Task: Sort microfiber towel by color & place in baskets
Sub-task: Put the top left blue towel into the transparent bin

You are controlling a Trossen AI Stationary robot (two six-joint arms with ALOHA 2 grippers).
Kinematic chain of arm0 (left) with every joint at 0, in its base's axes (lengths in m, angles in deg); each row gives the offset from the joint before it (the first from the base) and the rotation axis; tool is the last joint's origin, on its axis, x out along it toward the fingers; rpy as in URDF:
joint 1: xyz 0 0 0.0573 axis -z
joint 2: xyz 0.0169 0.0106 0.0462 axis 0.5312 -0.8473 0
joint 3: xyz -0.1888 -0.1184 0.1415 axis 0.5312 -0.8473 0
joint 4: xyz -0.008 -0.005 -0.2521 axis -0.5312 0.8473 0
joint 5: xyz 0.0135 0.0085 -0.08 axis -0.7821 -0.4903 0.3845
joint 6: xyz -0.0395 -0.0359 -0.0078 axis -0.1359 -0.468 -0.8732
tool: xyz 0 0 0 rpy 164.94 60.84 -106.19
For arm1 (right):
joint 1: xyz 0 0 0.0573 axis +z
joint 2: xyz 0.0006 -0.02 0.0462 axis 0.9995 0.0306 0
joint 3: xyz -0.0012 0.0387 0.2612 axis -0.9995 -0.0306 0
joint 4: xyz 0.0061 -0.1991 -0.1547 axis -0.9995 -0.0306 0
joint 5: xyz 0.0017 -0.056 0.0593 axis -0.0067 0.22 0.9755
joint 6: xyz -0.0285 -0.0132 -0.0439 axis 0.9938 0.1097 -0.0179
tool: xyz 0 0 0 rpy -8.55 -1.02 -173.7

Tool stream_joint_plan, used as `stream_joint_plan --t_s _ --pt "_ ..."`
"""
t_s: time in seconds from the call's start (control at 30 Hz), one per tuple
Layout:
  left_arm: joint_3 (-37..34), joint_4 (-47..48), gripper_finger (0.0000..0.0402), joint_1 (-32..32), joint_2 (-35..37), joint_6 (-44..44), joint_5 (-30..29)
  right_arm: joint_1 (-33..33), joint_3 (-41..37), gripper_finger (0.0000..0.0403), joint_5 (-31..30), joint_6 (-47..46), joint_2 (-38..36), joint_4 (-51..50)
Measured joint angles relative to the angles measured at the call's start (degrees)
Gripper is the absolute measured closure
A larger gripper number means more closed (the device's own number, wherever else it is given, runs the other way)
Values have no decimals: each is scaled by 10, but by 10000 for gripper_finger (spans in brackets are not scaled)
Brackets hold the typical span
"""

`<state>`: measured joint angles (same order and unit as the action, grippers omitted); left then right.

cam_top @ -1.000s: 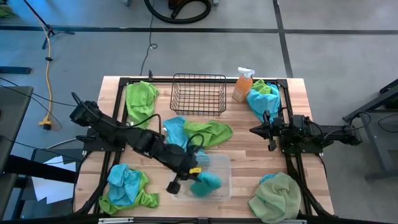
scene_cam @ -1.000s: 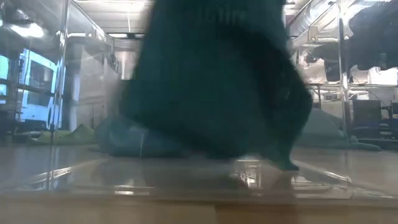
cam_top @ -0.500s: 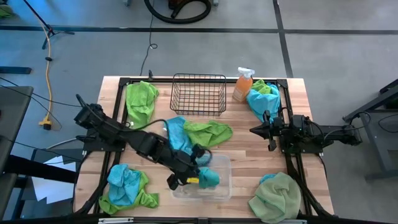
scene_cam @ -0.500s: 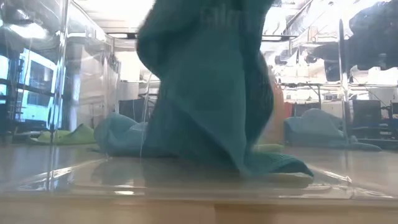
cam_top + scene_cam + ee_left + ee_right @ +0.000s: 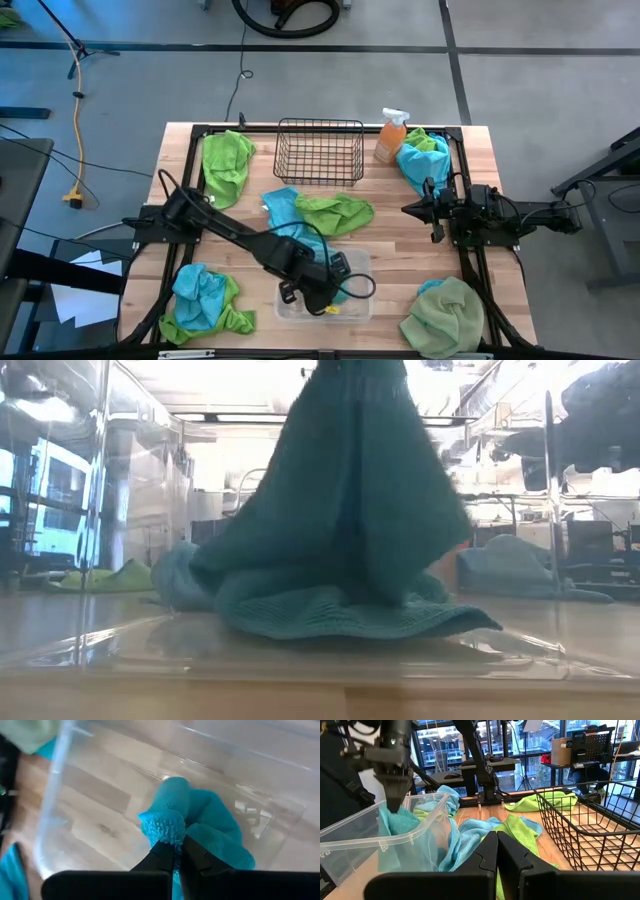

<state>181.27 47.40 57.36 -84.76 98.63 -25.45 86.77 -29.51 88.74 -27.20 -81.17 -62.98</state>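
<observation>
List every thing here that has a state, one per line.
Left end effector: shut on the turquoise towel, over the tub.
Right end effector: shut, empty, waiting at the table's right side.
Turquoise towel: pinched at its top, its lower folds resting on the tub floor.
Tub: upright, holding only that towel.
Wire basket: upright, empty.
Spray bottle: upright.
Sage towel: crumpled on the table.

Tub (image 5: 362, 300) front-centre with one towel (image 5: 200, 820) in it; wire basket (image 5: 320, 150) behind; bottle (image 5: 391, 136) just right of basket.
</observation>
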Motion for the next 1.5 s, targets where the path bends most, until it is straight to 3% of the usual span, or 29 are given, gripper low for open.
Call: stream_joint_plan --t_s 0.27,0.57,1.3,1.5 --pt "1 2 401 -6 -40 166 -1 0 0 402 0 0 0 0" --pt "0 -11 401 -13 -88 214 -2 0 0 402 0 0 0 0" --pt "0 -51 401 -17 -125 189 17 0 0 402 0 0 0 0" --pt "0 -62 374 -17 -125 160 14 0 0 402 0 0 0 0"
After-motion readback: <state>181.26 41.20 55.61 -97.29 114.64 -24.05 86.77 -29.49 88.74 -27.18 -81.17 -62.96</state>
